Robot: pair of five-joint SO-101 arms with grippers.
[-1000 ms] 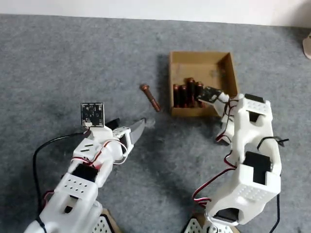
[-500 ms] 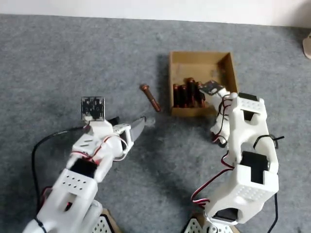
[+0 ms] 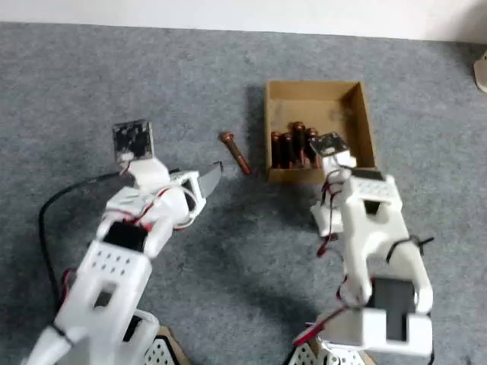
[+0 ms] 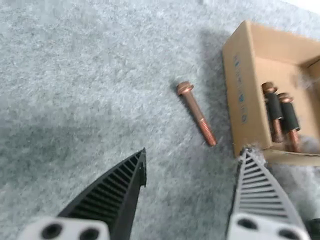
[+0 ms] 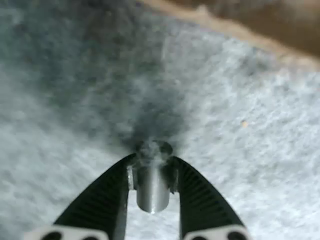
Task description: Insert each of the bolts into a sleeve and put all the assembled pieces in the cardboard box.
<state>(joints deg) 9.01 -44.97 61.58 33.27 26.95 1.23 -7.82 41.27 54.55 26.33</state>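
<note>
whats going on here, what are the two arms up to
It's a bolt-and-sleeve assembly job. The right gripper is shut on a metal sleeve over the carpet near the cardboard box. The left gripper is open, just short of the one loose bolt lying beside the box. Several assembled pieces already lie inside.

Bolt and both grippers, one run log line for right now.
left gripper: open, bolt ahead on carpet | right gripper: shut on sleeve | cardboard box: holds assembled pieces
</note>
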